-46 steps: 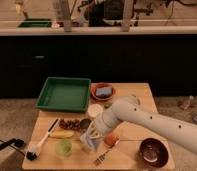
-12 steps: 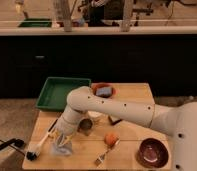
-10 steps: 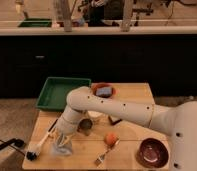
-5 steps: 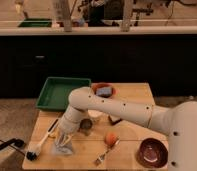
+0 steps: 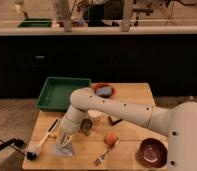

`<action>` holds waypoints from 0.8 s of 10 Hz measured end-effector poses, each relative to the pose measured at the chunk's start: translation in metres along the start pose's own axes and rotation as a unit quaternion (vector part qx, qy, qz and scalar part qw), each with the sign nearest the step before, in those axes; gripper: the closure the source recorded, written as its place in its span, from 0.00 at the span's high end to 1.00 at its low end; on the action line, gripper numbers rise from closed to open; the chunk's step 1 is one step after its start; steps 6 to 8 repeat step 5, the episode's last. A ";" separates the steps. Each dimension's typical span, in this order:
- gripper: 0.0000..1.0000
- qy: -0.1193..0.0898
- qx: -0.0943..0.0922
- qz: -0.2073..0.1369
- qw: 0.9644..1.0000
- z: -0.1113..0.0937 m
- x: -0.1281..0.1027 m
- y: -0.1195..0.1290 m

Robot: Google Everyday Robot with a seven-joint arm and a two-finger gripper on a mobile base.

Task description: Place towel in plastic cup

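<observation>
My gripper (image 5: 67, 137) is at the front left of the wooden table (image 5: 137, 97), at the end of the white arm (image 5: 112, 107) that reaches in from the right. It is shut on a pale grey towel (image 5: 63, 148), which hangs straight down from it, with its lower end bunched on the table or just above it. The plastic cup does not show; the towel and gripper cover the spot where it stood.
A green tray (image 5: 62, 92) lies at the back left, with a red bowl (image 5: 104, 91) holding something blue beside it. A brush (image 5: 41, 146) lies left of the towel. An orange fruit (image 5: 110, 138), a fork (image 5: 105, 155), a white cup (image 5: 95, 116) and a dark bowl (image 5: 152, 151) stand to the right.
The gripper has sunk a little with the towel, so the towel's lower end now bunches lower. The other things have not moved.
</observation>
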 end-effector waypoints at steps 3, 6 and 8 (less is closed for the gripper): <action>0.80 -0.002 0.005 0.001 1.000 -0.003 0.000 0.001; 0.80 0.001 0.016 0.003 1.000 -0.009 0.003 0.002; 0.80 0.001 0.016 0.003 1.000 -0.009 0.003 0.002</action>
